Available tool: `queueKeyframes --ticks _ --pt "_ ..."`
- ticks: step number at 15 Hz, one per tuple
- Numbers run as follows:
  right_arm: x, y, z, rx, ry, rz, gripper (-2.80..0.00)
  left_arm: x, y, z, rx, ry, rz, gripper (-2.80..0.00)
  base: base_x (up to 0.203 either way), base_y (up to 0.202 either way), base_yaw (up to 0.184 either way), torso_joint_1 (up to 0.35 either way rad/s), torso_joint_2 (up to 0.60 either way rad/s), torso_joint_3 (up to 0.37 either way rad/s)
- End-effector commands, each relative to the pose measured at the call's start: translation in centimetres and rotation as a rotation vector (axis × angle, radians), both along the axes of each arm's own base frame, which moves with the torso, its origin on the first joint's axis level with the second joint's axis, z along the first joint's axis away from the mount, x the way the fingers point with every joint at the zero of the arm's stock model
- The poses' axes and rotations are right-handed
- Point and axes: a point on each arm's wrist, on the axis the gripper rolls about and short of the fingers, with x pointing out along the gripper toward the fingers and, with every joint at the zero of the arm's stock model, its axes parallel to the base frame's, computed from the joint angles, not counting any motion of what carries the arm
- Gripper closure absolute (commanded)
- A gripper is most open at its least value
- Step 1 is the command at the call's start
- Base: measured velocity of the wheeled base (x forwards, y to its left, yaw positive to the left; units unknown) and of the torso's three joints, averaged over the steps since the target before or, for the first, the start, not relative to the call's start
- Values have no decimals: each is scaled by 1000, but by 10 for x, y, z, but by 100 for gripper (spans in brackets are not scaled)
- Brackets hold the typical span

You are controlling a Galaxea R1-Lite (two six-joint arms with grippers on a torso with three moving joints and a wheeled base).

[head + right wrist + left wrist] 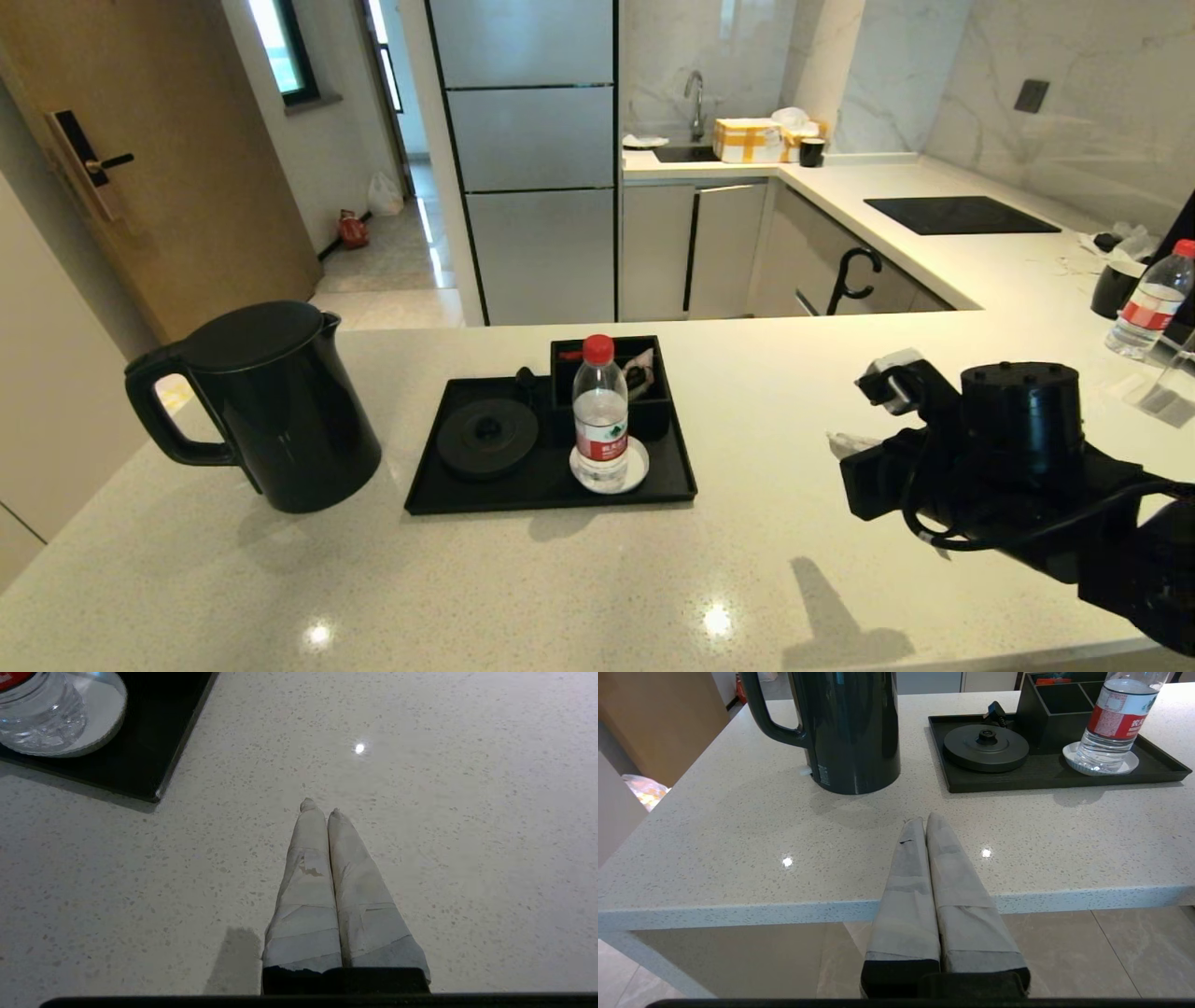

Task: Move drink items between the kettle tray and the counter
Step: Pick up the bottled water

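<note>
Hovering right end effector (322,807) pressed together, beside tray (154,765) corner; left (924,820) likewise pressed together, at counter's near edge.

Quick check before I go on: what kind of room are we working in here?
Most likely a home or apartment kitchen: an L-shaped stone counter with a black glass hob set in, a sink with faucet in the far corner, and a tall steel fridge.
</note>
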Motion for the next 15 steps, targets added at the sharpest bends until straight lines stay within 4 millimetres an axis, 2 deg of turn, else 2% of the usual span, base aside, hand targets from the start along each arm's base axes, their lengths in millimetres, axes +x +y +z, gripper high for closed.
queueKeyframes --ticks 1,3,9,12,13,15 --pt "6 10 -9 -12 19 18 0 0 0 0 0 0 1 0 0 0 0 0 0 0" --pt "12 34 -5 -10 -13 65 0 0 0 0 0 0 0 0 0 0 0 0 0 0" --pt "-2 111 6 -12 -83 200 0 0 0 0 0 0 0 0 0 0 0 0 0 0" --pt "-2 126 -2 -30 -77 210 0 0 0 0 0 0 0 0 0 0 0 0 0 0" --pt "0 128 -5 -33 -74 210 -280 0 0 0 0 0 0 0 0 0 0 0 0 0" --pt "2 132 -8 -29 -75 216 -280 0 0 0 0 0 0 0 0 0 0 0 0 0"
